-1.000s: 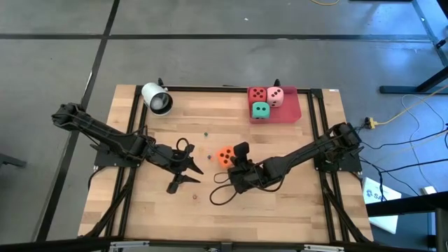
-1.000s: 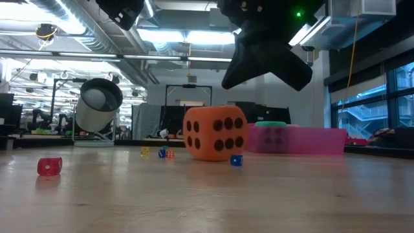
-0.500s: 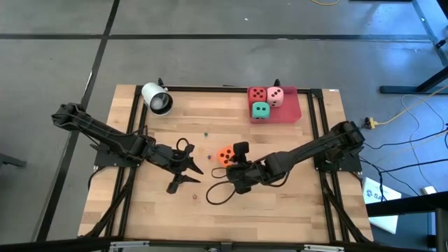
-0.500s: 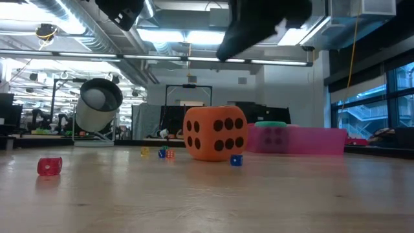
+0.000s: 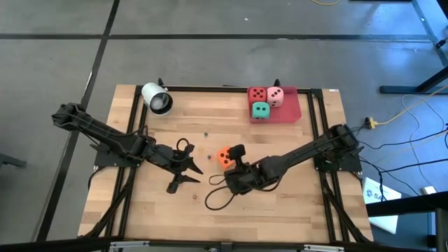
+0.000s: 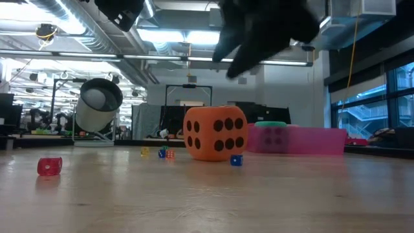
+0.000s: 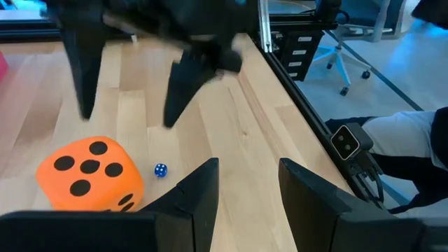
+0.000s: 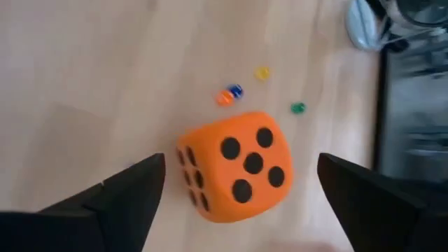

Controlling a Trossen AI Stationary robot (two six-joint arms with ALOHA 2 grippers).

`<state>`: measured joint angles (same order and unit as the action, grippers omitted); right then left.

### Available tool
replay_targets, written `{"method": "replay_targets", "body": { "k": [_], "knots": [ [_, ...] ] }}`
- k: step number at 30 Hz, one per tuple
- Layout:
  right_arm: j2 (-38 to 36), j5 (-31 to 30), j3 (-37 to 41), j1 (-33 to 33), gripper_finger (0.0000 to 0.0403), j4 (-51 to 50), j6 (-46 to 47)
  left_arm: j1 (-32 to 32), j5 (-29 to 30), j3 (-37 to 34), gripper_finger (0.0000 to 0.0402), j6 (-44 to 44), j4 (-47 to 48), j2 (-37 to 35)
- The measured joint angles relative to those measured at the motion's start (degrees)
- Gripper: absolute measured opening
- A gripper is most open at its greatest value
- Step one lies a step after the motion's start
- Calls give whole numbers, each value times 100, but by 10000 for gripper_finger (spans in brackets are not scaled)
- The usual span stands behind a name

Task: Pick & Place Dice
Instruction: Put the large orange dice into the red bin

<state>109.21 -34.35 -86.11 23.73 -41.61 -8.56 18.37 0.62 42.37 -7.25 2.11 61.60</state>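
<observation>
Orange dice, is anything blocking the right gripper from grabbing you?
Nothing visible is. The right gripper hangs open above the orange dice, with only air between. Tiny beads lie on the table beyond it.

Lighting is even and bright from overhead; in the low view the ceiling strip lights point(image 6: 162, 35) glare white above me. Shadows on the table point(image 5: 294, 203) are soft and short. My right arm point(image 6: 268, 29) appears there as a motion-smeared dark silhouette against the lights. In my right wrist view the whole picture is soft, with the orange die point(image 8: 234, 166) slightly blurred and the table edge smeared. In my left wrist view the right gripper's fingers are out of focus.
</observation>
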Motion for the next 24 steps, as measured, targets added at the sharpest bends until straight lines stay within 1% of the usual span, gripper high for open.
{"method": "replay_targets", "body": {
  "k": [2,5,7,11,18,24],
  "knots": [
    [188,-144,0,4,376,-13,-88,0,0,0,143,-2,48,0],
    [383,4,2,4,372,19,-24,2,0,0,143,-4,108,0],
    [459,-9,4,6,367,14,50,2,0,0,143,-13,120,0],
    [501,-251,4,6,359,51,72,2,0,0,143,-13,118,0],
    [706,-57,7,-82,354,132,14,2,0,0,143,-7,118,0],
    [840,-161,9,-214,354,94,39,2,0,0,143,-4,117,0]
  ]
}}
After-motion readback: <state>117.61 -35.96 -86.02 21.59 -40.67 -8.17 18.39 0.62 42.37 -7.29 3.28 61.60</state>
